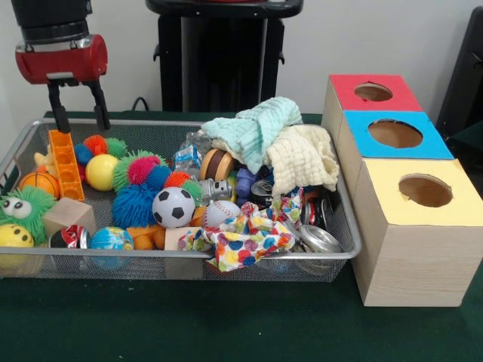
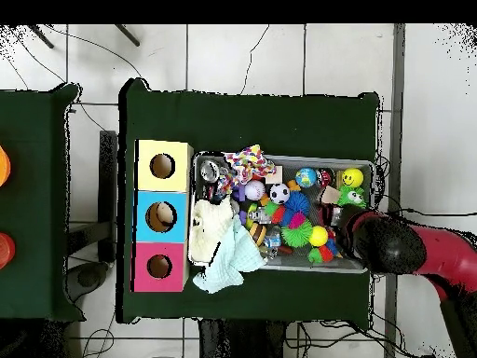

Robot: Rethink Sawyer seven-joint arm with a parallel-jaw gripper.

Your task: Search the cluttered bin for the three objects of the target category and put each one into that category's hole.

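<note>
Green table (image 1: 226, 324) carries mesh bin (image 1: 343, 253) beside three boxes (image 1: 415, 249).

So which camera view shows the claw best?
The front view: the claw hangs open above the bin's far corner, both black fingers plain. In the overhead view the arm's own body hides it, so its state cannot be read there.

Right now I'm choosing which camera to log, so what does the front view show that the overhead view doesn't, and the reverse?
Only the front view shows the end effector with its two fingers apart, hanging over the mesh bin's far left corner, and the wooden sides of the boxes.

Only the overhead view shows the whole green table, the tiled floor around it, and the red arm reaching in from the right.

Both show the soccer ball, the floral cloth, the pale cloths draped over the bin, and the red, blue and yellow box tops with holes.
</note>
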